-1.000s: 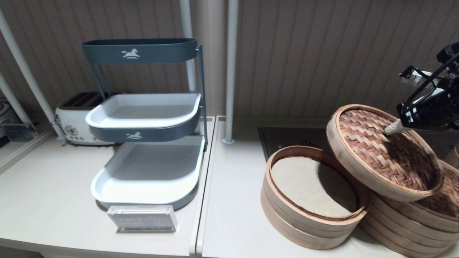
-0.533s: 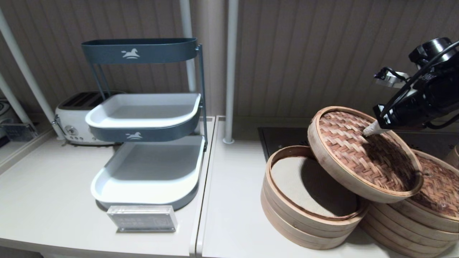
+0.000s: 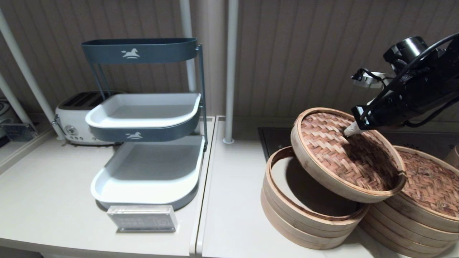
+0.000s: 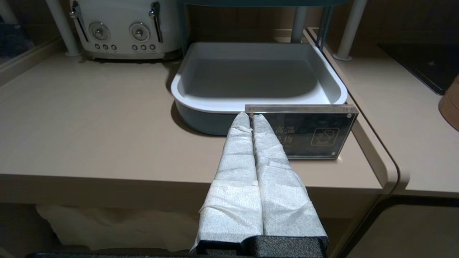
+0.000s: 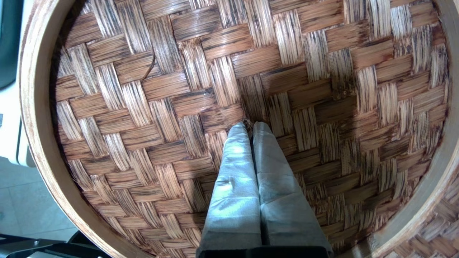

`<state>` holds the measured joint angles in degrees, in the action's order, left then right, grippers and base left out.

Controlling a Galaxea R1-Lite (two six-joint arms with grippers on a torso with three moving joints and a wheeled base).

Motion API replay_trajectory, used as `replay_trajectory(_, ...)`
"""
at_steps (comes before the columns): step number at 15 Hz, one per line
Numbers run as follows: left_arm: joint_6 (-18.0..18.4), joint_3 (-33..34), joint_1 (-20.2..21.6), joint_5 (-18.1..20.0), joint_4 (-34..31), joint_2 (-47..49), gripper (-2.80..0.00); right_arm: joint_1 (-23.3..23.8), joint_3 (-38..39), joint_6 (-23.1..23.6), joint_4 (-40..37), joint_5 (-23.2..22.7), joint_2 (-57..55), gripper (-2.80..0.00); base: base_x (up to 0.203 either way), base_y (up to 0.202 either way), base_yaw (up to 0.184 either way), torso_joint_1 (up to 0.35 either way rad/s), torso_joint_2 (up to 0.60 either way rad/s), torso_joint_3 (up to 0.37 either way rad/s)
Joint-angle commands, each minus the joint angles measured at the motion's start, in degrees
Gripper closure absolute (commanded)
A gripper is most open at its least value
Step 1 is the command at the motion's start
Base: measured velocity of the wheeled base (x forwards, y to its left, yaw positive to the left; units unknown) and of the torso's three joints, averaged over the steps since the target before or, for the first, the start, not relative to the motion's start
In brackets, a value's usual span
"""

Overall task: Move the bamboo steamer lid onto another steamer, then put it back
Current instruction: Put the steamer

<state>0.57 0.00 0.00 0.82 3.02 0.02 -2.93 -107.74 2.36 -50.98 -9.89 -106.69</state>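
The bamboo steamer lid (image 3: 344,154) hangs tilted in the air, its far left edge highest, partly over the open steamer with the cream cloth liner (image 3: 304,200). My right gripper (image 3: 347,133) is shut on the small loop at the lid's centre. The right wrist view shows the white-wrapped fingers pinched together on the reddish weave (image 5: 143,107) at the gripper tip (image 5: 249,124). The other steamer (image 3: 423,193), with its darker woven lid, stands at the far right, partly under the held lid. My left gripper (image 4: 250,116) is shut and parked low at the counter's front, outside the head view.
A blue-and-white three-tier rack (image 3: 143,118) stands on the left counter with a toaster (image 3: 77,118) behind it and a clear acrylic sign (image 3: 142,218) in front. A dark hob (image 3: 283,138) lies behind the steamers. White poles (image 3: 229,71) rise at the back.
My right gripper has carried the lid to the left, off the right-hand steamer and over the open one. The darker lid at right is now more uncovered. The left arm has not moved.
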Motion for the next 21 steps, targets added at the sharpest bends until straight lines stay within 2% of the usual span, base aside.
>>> replay_trajectory(1, 0.05, 1.58, 0.00, -0.03, 0.05, -0.11, 0.00, -1.51, -0.91, -0.17, -0.26, 0.26, -0.73, 0.00, 0.000, 0.000, 0.000, 0.000, 0.00, 0.000)
replay_trajectory(11, 0.05, 1.58, 0.00, 0.00, 0.05, -0.20, 0.00, -5.95, -1.88, -1.13, -0.31, 2.94, -4.43, 0.00, 0.000, 0.000, 0.000, 0.000, 0.00, 0.000)
replay_trajectory(21, -0.04, 1.58, 0.00, 0.03, 0.05, -0.11, 0.00, -7.79, -2.65, -1.47, 1.50, 3.50, -7.42, 0.00, 0.000, 0.000, 0.000, 0.000, 0.00, 0.000)
